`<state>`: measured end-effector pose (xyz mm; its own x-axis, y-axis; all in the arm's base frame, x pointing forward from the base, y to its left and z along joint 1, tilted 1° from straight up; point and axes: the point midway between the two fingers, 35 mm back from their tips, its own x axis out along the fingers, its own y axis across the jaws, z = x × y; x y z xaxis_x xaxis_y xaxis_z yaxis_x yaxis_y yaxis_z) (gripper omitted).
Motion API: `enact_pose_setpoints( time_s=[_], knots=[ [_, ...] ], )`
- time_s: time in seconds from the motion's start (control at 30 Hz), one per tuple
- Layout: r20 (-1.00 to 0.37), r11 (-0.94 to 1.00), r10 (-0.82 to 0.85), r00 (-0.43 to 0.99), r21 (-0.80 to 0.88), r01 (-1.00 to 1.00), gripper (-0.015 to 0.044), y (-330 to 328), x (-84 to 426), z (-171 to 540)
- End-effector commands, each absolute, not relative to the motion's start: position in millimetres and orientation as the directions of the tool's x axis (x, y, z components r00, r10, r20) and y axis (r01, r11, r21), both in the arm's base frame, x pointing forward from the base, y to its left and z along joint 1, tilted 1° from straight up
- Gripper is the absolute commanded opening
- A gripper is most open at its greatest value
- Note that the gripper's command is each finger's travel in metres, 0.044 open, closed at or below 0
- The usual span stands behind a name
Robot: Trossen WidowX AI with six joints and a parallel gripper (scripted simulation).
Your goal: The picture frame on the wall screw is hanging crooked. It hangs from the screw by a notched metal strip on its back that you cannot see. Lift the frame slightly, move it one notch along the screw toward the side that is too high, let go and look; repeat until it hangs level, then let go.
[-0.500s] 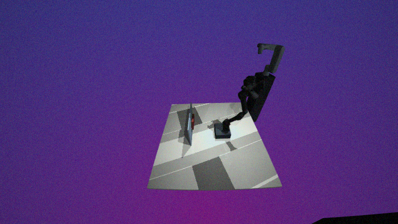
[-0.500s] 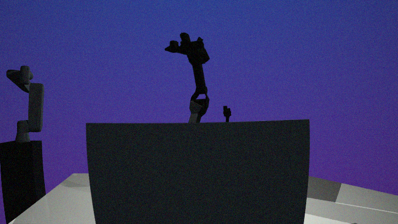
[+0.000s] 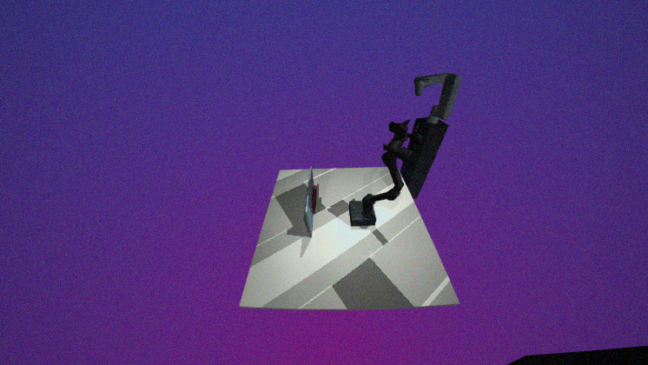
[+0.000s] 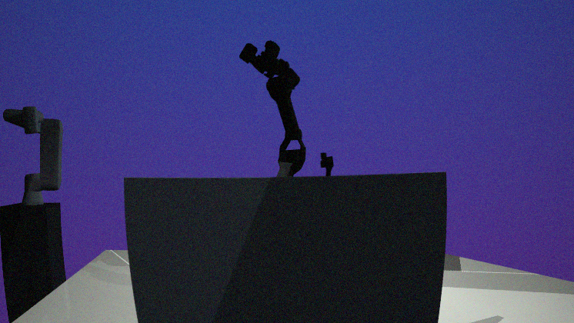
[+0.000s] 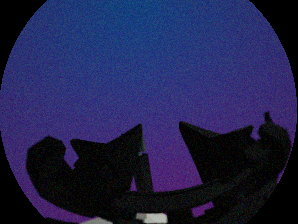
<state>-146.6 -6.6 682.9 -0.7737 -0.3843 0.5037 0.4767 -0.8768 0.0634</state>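
Observation:
The picture frame [image 3: 314, 199] shows only as a narrow reddish-brown shape, nearly edge-on, on the right-hand face of the upright wall panel [image 3: 307, 220] [image 4: 192, 241]. Its tilt cannot be read from there. In the exterior view the dark back of the panel hides the frame, and the screw and notched strip do not show. My gripper [image 3: 400, 123] [image 4: 259, 51] [image 5: 160, 125] is raised high, well away from the frame and above panel height. Its fingertips stand apart in the wrist view, with only background between them. The frame is not in the wrist view.
My arm's dark base [image 3: 362, 214] stands on the patterned table [image 3: 313, 281] [image 4: 502, 302], facing the panel. A second, grey arm [image 3: 448, 97] [image 4: 51, 154] stands on a dark pedestal [image 3: 426, 154] [image 4: 31, 248] beyond the table. A small dark object [image 4: 328, 161] shows above the panel's top edge.

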Motion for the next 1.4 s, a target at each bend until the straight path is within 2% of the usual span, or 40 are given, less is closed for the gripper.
enact_pose_setpoints(
  time_s=[0.0,0.17,0.3,0.63,0.87,1.07,1.23,1.37],
  knots=[
    [0.702,-0.729,-0.393,-0.594,0.156,0.666,0.0260,-28.2,-106.6,683.5],
    [0.816,-0.482,-0.442,-0.371,0.133,0.866,0.0260,-55.7,-61.6,668.2],
    [0.849,-0.238,-0.494,-0.189,0.077,0.968,0.0260,-77.5,-26.8,646.0],
    [0.807,0.241,-0.575,0.135,0.010,0.971,0.0260,-111.9,32.2,586.7],
    [0.715,0.541,-0.609,0.343,0.058,0.839,0.0260,-130.2,69.0,533.1],
    [0.587,0.744,-0.614,0.528,0.207,0.636,0.0260,-142.5,100.8,471.7],
    [0.455,0.804,-0.589,0.668,0.409,0.431,0.0260,-147.3,124.3,413.0],
    [0.342,0.754,-0.545,0.765,0.599,0.270,0.0260,-146.6,140.3,362.8]
  ],
)
